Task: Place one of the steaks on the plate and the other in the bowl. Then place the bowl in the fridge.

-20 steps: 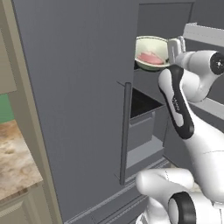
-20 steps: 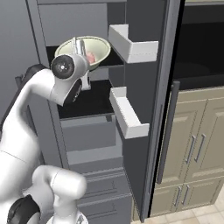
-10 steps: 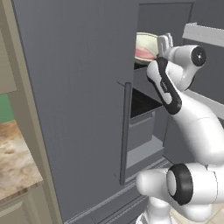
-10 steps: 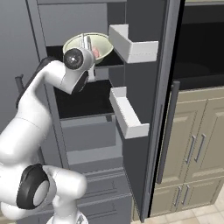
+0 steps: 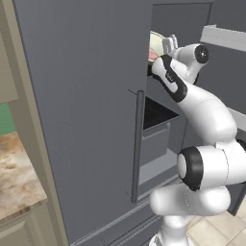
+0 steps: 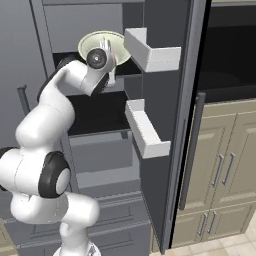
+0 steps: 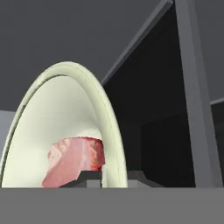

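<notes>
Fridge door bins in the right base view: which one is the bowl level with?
The upper bin. The bowl, pinched at its rim by the end effector, sits beside it, while the lower bin hangs well beneath.

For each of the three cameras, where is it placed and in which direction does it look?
Left base view: behind the arm's left, facing the fridge; arm at right.
Right base view: behind its right, facing the open door's shelves; arm at left, gripper on the bowl.
Hand view: on the hand, looking along the fingers at the bowl's rim and the steak.
Both base views share arm, bowl and fridge.
</notes>
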